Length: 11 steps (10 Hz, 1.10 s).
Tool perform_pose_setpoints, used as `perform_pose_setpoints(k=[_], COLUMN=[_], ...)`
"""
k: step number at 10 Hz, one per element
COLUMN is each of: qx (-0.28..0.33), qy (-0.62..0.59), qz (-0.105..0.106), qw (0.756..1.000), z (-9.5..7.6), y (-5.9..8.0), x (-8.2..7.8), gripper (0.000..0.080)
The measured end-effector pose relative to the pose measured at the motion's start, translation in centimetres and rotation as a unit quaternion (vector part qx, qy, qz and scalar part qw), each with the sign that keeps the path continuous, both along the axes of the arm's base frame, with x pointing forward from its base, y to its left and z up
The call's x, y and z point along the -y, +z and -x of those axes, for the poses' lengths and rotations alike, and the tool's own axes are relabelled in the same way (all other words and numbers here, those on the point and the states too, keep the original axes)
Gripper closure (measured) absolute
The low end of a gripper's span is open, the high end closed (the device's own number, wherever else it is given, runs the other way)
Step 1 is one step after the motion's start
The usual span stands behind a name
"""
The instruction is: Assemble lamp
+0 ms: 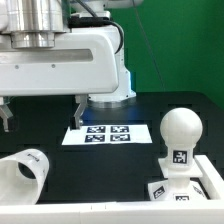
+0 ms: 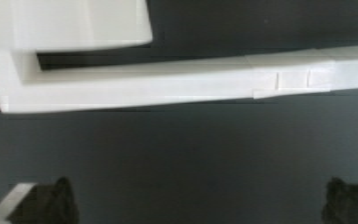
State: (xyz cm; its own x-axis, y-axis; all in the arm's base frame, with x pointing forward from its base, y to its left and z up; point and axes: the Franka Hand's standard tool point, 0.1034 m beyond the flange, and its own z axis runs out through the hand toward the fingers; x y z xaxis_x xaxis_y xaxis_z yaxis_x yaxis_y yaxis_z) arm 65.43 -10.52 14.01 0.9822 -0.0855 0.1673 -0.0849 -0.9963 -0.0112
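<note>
In the exterior view the round-headed bulb (image 1: 181, 132) stands upright on the blocky base (image 1: 190, 186) at the front right. The cup-like shade (image 1: 22, 172) lies on its side at the front left. My gripper (image 1: 42, 112) hangs over the dark table behind the shade, well left of the bulb. It is open and empty, with its two dark fingers (image 1: 80, 107) wide apart. In the wrist view the gripper (image 2: 197, 205) shows only dark table between its fingertips (image 2: 48, 200), and a white lamp part is in sight at the top left.
The marker board (image 1: 105, 133) lies flat mid-table, just right of my gripper. The white robot arm (image 1: 70, 55) fills the upper part of the exterior view. A white L-shaped rail (image 2: 176, 85) crosses the wrist view beyond the fingers.
</note>
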Motion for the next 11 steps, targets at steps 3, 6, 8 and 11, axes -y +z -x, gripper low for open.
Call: perform_pose_setpoints(k=[3, 6, 8, 11], qx=[-0.001, -0.072, -0.115, -0.2], qy=[-0.001, 0.001, -0.012, -0.013], qz=[0.0, -0.022, -0.038, -0.051], qw=[1.0, 0.997, 0.993, 0.979], z=[0.1, 0.3, -0.2, 0.9], y=[-0.1, -1.3, -1.3, -1.6], x=[0.1, 0.8, 0.3, -0.1], gripper=[0.0101, 0.0101, 0.0101, 0.0101])
